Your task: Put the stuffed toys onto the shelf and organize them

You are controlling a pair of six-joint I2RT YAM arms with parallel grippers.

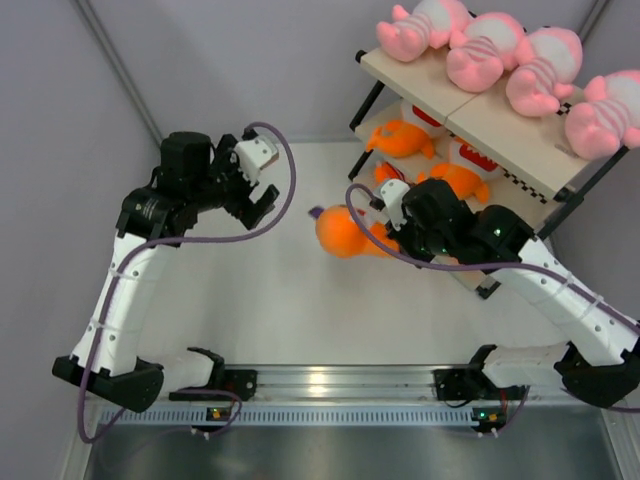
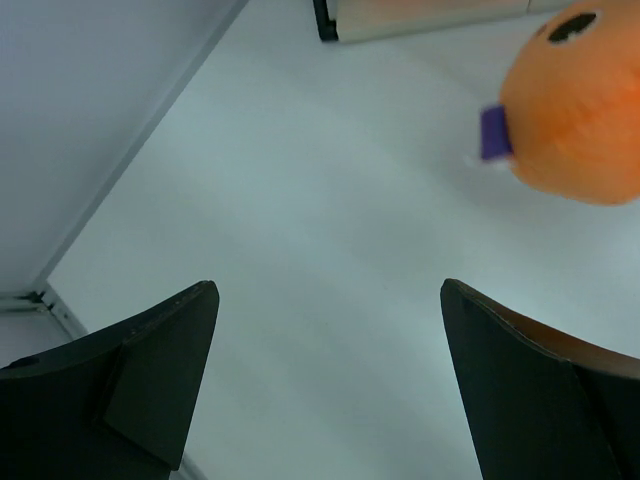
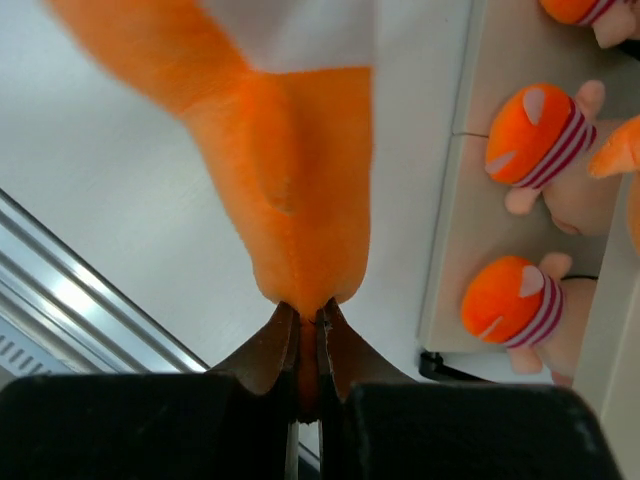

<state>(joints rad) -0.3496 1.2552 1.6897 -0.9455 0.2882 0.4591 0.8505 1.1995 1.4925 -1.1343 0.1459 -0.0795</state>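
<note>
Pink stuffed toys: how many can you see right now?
4 pink toys, in a row on the shelf's top board: one far left, two mid-row, one far right. Lower tiers are partly hidden.

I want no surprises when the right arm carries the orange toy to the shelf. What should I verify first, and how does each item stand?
1. Grip: right gripper has its fingers shut on the held orange toy, on a thin fold only: ok.
2. The held orange toy off the table: cannot tell.
3. Path: left gripper open, empty, apart from the toy: ok.
4. Top board of the shelf: four pink toys span it: not ok.
5. Tier below: shelved orange toys lie there, partly hidden; free room: cannot tell.
</note>
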